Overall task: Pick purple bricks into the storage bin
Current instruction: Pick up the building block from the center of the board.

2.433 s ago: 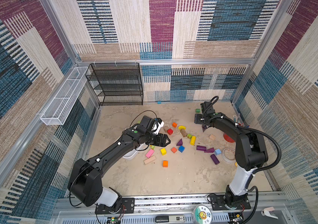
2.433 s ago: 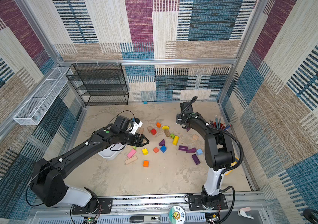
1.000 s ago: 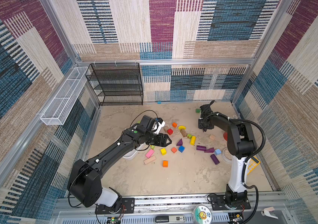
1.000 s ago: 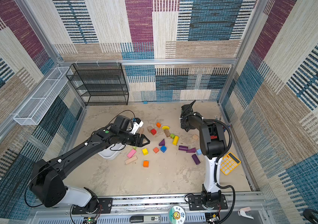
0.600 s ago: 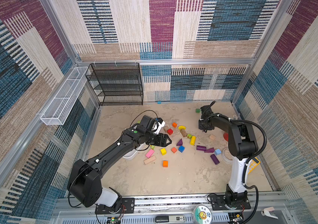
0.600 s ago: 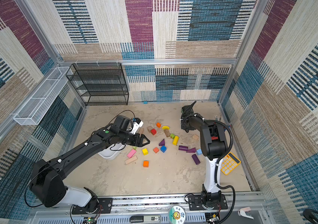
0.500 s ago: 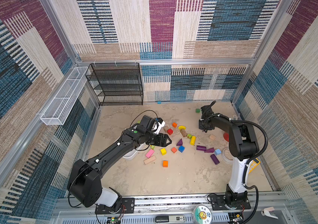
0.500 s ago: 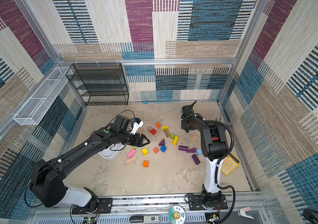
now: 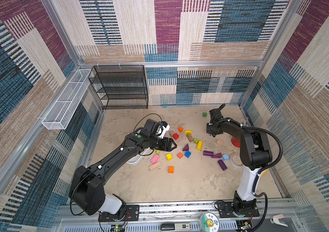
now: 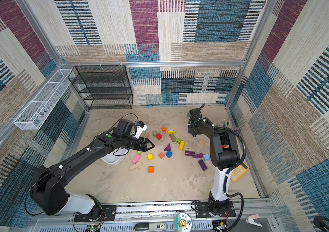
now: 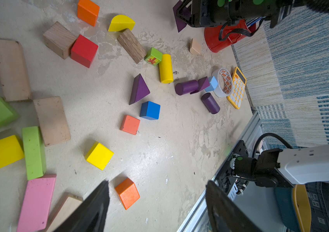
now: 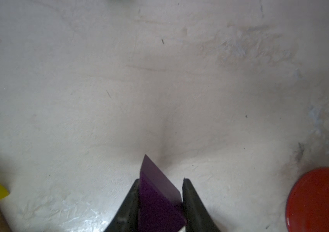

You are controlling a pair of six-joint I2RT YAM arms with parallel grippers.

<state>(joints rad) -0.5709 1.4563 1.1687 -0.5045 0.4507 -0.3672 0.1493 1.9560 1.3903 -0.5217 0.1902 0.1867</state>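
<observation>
I see my right gripper (image 12: 161, 180) clenched on a purple wedge (image 12: 157, 200), while my left gripper (image 9: 174, 145) hangs with jaws apart near the storage bin (image 9: 135, 160).

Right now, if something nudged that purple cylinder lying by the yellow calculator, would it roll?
Probably: the purple cylinder lies on its curved side on flat floor, so a sideways nudge would likely roll it. It looks like painted wood, so likely stiff. Its smooth curve might slip when gripped.
</observation>
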